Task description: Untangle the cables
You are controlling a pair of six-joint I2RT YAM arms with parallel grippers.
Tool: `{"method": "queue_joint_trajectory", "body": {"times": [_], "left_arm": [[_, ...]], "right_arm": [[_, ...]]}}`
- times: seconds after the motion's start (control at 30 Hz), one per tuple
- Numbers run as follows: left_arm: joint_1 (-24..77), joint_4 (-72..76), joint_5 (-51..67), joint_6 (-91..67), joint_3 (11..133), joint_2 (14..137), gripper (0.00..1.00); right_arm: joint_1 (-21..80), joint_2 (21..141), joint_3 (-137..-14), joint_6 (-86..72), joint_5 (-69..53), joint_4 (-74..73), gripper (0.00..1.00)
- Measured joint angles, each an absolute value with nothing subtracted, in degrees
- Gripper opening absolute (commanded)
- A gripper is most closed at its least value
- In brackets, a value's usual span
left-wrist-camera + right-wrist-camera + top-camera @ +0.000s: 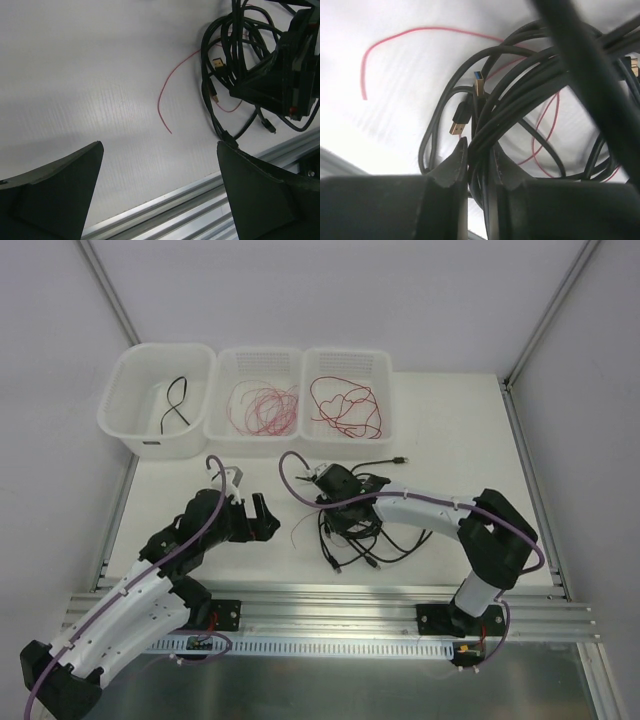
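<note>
Centre of the top view, on the white desk (450, 440): a knot of black cables (360, 535) lies in overlapping loops, with plug ends trailing toward the lower edge. The right claw (335, 490) sits on the upper left of this knot. In its wrist view the right claw (475, 145) has its fingers nearly pressed together, pinching strands of the black cables (520, 75), with two gold-tipped plugs (457, 120) just above the fingertips. A thin red wire (162, 100) runs out of the knot to the left and ends loose on the desk. The left claw (160, 145) is spread wide, holds nothing and hovers left of the knot, apart from it. Along the upper edge stand three white bins (160, 430): the left one holds a black cable (175, 405), the middle one pinkish-red wires (262, 410), the right one red wires (345, 405).
</note>
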State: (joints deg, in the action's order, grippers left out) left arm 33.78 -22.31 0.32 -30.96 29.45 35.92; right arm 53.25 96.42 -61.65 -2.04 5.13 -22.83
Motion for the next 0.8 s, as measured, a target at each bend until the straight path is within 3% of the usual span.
{"method": "queue_joint_trajectory", "body": {"times": [0.03, 0.33, 0.43, 0.6, 0.8], "left_arm": [[33.8, -22.5, -0.4, -31.0, 29.2, 35.1, 0.99], [33.8, -23.0, -2.0, -31.5, 29.1, 40.4, 0.99], [33.8, -23.0, -2.0, -31.8, 29.5, 47.7, 0.94], [35.3, -22.6, -3.8, -32.0, 32.1, 58.5, 0.71], [40.2, -18.9, -7.3, -30.5, 37.6, 68.0, 0.67]], "right_arm": [[54.5, 96.4, -62.1, -0.8, 4.6, -22.7, 0.01], [57.1, 87.0, -61.9, 3.4, 1.0, -23.2, 0.01], [57.0, 81.3, -61.7, 3.9, 1.1, -23.6, 0.01], [57.0, 74.6, -61.2, 4.2, 1.8, -24.4, 0.01], [57.0, 69.5, -59.1, 4.2, 2.8, -26.2, 0.01]]}}
